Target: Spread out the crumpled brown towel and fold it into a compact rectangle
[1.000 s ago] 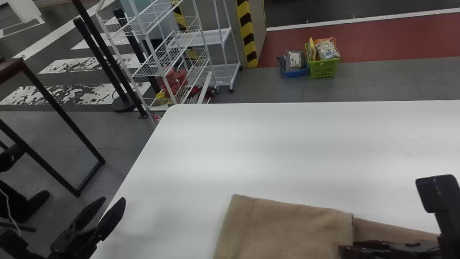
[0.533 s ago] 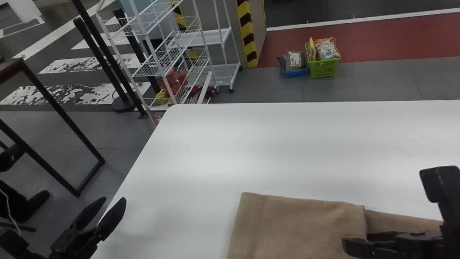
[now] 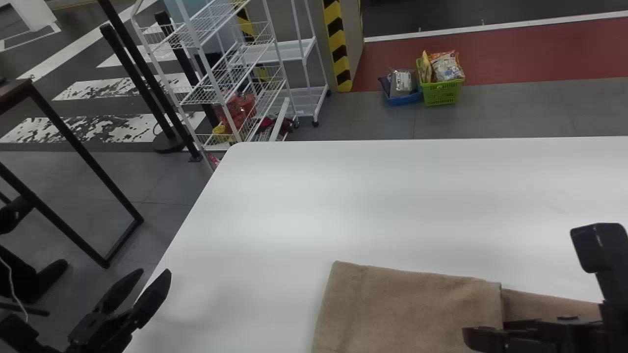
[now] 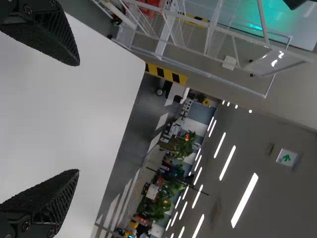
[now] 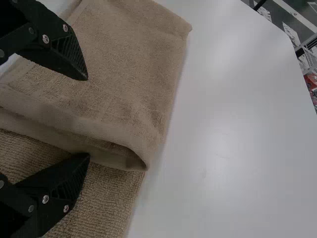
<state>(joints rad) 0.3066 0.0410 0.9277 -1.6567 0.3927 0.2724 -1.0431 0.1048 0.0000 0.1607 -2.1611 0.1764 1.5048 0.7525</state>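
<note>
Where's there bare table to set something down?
Free: the white table beyond the towel, out to the table's far edge; also the patch left of the towel, up to the left gripper by the table's left edge. Crowded: the towel's folded edge, where the right gripper is.

Towel (image 3: 407,314), plain brown; worktop (image 3: 392,196), white. Left gripper (image 3: 151,272) and right gripper (image 3: 484,330), black jaws. Background: column (image 3: 337,41), diagonally striped yellow and black; wire rack (image 3: 209,71), white; one basket (image 3: 441,94) lime green, another basket (image 3: 403,100) blue; floor (image 3: 490,120), grey with red band (image 3: 530,59).
</note>
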